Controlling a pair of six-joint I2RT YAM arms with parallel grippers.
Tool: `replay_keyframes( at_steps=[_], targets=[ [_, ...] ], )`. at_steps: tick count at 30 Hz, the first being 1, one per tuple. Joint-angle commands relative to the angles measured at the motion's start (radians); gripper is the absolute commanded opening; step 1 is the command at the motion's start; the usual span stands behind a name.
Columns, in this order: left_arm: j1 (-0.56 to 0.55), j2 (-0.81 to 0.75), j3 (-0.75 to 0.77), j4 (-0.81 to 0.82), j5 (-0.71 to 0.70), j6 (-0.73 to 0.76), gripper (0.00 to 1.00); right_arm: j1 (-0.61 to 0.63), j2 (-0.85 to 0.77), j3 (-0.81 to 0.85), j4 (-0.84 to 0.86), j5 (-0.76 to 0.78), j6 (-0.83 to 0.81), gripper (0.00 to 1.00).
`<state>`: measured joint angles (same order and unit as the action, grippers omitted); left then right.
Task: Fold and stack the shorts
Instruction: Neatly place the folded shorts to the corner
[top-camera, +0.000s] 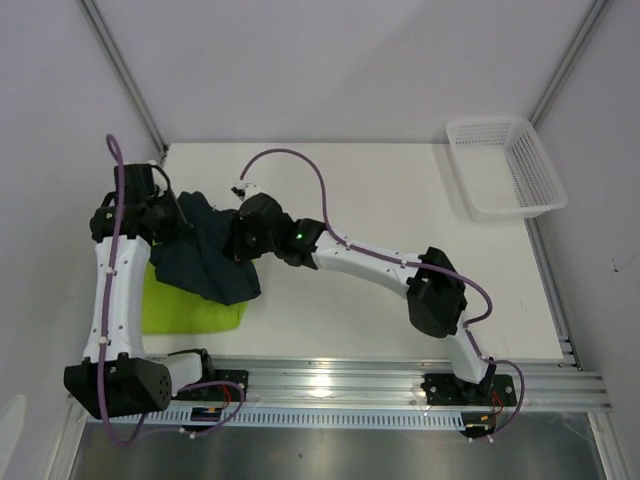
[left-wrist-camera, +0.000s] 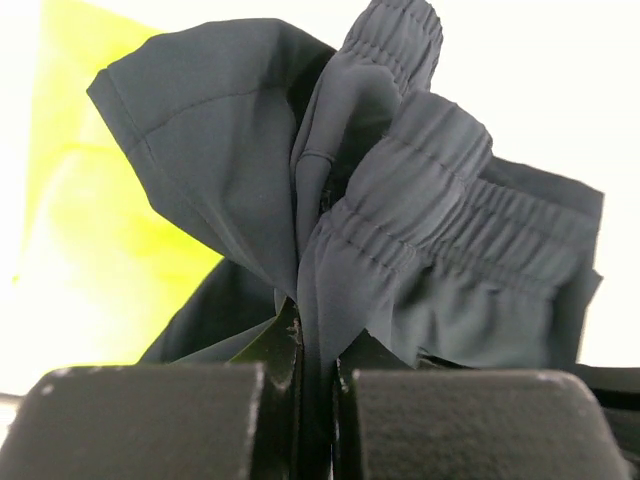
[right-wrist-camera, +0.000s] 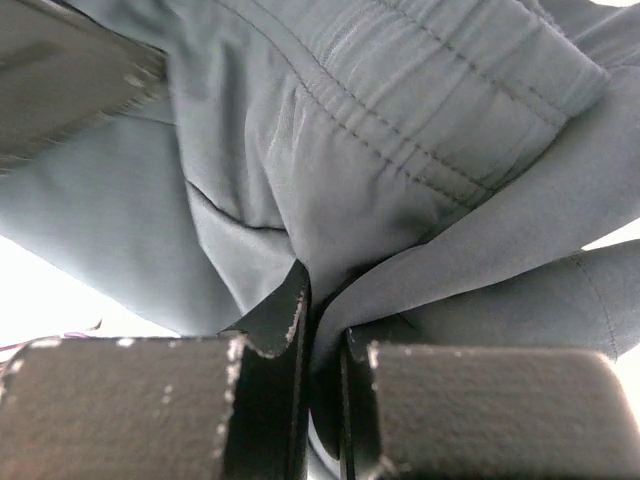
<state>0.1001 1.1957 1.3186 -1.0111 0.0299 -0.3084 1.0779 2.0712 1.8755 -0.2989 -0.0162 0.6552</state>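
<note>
While the lime green shorts (top-camera: 190, 310) lie flat on the table (top-camera: 400, 210), the dark navy shorts (top-camera: 215, 265) hang bunched just beyond them, with their lower edge draped over the green pair's far side. Above the far left corner of the lime green shorts sits the left gripper (left-wrist-camera: 315, 345), its fingers clenched on a gathered fold of navy cloth beside the elastic waistband. Its wrist view shows the fabric squeezed into the narrow slit between the pads, the green pair bright behind it. Just past the green pair's far right corner, the right gripper (right-wrist-camera: 325, 325) is likewise pinched tight on a pleat of the navy pair, waistband stitching just above its fingertips. Navy cloth spans between the two grippers. The white mesh basket (top-camera: 500, 170) stands well apart from the lime green shorts, off to their right and farther back.
</note>
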Motion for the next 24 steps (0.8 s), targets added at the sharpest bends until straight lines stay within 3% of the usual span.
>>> replay_keyframes(
  at_steps=[1, 15, 24],
  targets=[
    [0.102, -0.044, -0.005, 0.002, 0.063, 0.075, 0.0, 0.042, 0.073, 0.114, 0.064, -0.002, 0.029, 0.0],
    [0.225, 0.01, -0.206, 0.158, -0.007, 0.061, 0.0, 0.074, 0.297, 0.298, 0.1, 0.004, 0.063, 0.0],
    [0.302, 0.062, -0.275, 0.224, -0.025, 0.065, 0.0, 0.076, 0.342, 0.289, 0.116, 0.044, 0.073, 0.0]
  ],
)
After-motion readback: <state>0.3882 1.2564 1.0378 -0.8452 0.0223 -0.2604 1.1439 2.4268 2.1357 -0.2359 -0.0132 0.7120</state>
